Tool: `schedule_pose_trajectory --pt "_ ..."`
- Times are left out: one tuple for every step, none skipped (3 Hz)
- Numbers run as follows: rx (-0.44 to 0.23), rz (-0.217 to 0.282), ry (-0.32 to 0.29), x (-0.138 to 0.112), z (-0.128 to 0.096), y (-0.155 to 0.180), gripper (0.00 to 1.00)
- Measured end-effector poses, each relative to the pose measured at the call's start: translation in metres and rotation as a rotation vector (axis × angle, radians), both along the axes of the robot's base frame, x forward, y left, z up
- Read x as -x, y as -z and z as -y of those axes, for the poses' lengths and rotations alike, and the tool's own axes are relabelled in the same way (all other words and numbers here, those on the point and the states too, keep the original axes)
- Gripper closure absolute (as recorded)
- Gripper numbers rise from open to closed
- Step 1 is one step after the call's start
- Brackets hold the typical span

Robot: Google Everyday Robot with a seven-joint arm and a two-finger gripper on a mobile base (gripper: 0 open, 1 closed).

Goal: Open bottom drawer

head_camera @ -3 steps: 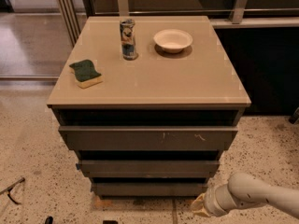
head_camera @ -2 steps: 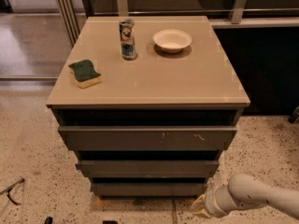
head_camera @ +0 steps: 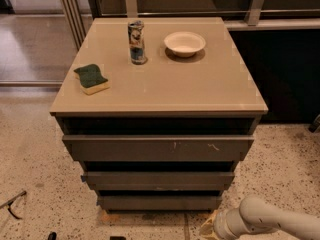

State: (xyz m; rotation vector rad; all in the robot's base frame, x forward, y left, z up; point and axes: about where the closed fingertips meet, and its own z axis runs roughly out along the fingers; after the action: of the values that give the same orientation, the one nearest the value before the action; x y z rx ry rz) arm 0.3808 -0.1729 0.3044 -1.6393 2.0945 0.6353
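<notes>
The bottom drawer (head_camera: pixel 159 202) is the lowest, narrowest dark grey-brown front of the three-drawer cabinet. It sits flush and closed, just above the floor. My gripper (head_camera: pixel 209 228) is at the bottom right of the view, at the end of the pale arm (head_camera: pixel 270 220). It is low near the floor, just below and to the right of the bottom drawer's right end. Only its lowest part is cut off by the frame's lower edge.
On the beige cabinet top (head_camera: pixel 165 91) are a green and yellow sponge (head_camera: pixel 91 78), a can (head_camera: pixel 136 42) and a white bowl (head_camera: pixel 184 43). The middle drawer (head_camera: pixel 158 179) and the scratched top drawer (head_camera: pixel 158 148) are above. Speckled floor surrounds the cabinet, with a dark wall at right.
The arm and gripper have sunk slightly lower in the view. The cabinet and the things on top have not moved.
</notes>
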Motion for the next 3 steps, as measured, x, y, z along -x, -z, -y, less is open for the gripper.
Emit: schedule_pose_trajectory --pt "-0.061 0.021 -0.035 -0.0015 -0.0202 0.032 1.0" --pt "-0.066 0.014 -0.036 0.0018 -0.0225 0.0357 0.81" --pt "-0.059 0.026 -0.041 0.0014 -0.0221 0.0369 0.5"
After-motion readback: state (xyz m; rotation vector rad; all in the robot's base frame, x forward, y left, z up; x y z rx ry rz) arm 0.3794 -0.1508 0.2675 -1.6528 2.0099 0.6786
